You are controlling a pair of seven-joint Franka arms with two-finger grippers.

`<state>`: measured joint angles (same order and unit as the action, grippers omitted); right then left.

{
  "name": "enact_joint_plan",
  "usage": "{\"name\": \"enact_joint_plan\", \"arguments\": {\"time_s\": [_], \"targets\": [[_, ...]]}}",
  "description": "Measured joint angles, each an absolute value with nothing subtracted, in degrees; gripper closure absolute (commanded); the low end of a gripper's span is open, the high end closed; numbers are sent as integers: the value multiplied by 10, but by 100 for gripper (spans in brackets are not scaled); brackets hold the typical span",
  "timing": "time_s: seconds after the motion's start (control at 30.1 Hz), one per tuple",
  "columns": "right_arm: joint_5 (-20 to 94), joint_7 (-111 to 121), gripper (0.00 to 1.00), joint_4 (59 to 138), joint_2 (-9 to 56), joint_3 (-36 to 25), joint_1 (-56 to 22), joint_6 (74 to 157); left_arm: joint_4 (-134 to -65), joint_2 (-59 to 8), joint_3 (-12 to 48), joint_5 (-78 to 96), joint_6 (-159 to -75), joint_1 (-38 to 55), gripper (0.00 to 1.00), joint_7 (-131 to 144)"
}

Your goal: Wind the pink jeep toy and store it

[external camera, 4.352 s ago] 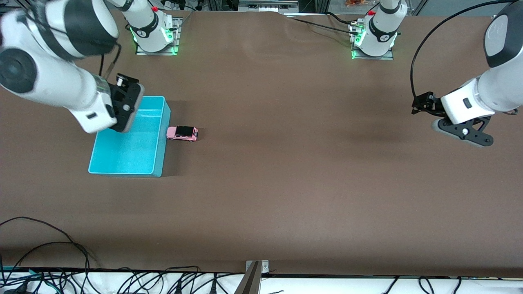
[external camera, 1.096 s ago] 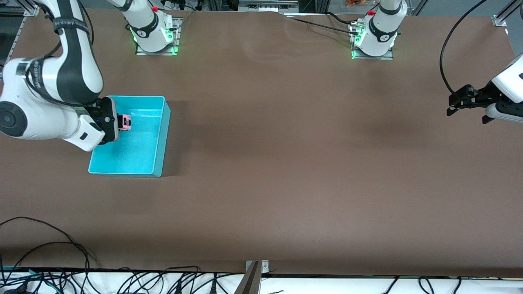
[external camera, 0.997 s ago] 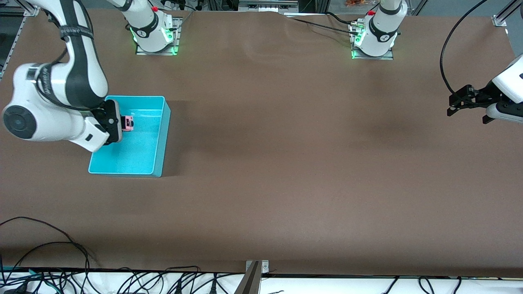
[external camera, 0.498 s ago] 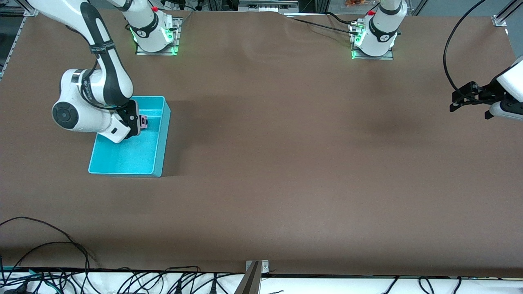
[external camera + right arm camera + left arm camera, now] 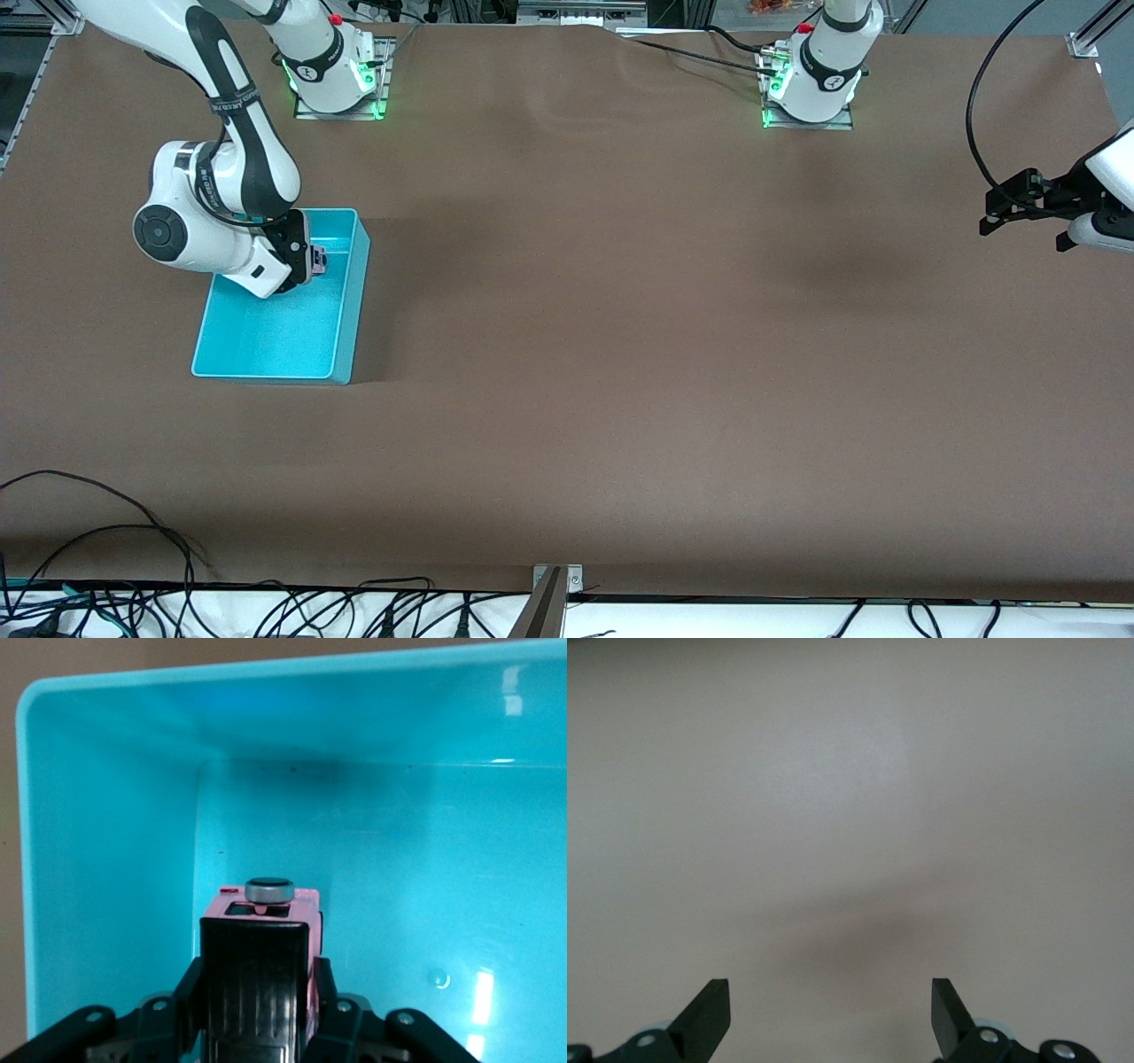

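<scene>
My right gripper [image 5: 312, 262] is shut on the pink jeep toy [image 5: 317, 261] and holds it inside the turquoise bin [image 5: 270, 359], near the bin's wall farthest from the front camera. In the right wrist view the jeep [image 5: 266, 912] shows its black roof and a wheel between my fingers [image 5: 330, 988], with the bin's floor and corner [image 5: 115, 815] under it. My left gripper [image 5: 1019, 204] is open and empty, waiting above the table at the left arm's end; its fingertips [image 5: 709, 1010] show over bare table.
The brown table [image 5: 620, 310] holds only the bin. Cables [image 5: 106, 532] lie along the table's edge nearest the front camera. A metal bracket [image 5: 549, 602] stands at that edge's middle.
My right gripper has carried the jeep from the table beside the bin into the bin, then lower and toward the bin's wall nearest the bases. The left arm has drifted slightly outward.
</scene>
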<state>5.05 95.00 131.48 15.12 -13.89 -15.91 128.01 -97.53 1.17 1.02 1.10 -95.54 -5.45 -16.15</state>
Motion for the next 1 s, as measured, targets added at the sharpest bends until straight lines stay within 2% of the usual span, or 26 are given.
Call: {"name": "enact_joint_plan", "arguments": {"time_s": [0.03, 0.53, 0.8, 1.0], "targets": [[50, 950, 0, 1316, 151, -139, -159, 1281, -975, 12, 10, 11, -955, -54, 0, -162], [50, 950, 0, 1291, 139, -138, -161, 1265, -975, 12, 10, 11, -954, -54, 0, -162], [51, 914, 0, 1148, 125, -137, -162, 1138, -975, 11, 10, 11, -954, -54, 0, -162], [51, 750, 0, 1038, 115, -137, -163, 1036, -975, 11, 10, 11, -954, -54, 0, -162]]}}
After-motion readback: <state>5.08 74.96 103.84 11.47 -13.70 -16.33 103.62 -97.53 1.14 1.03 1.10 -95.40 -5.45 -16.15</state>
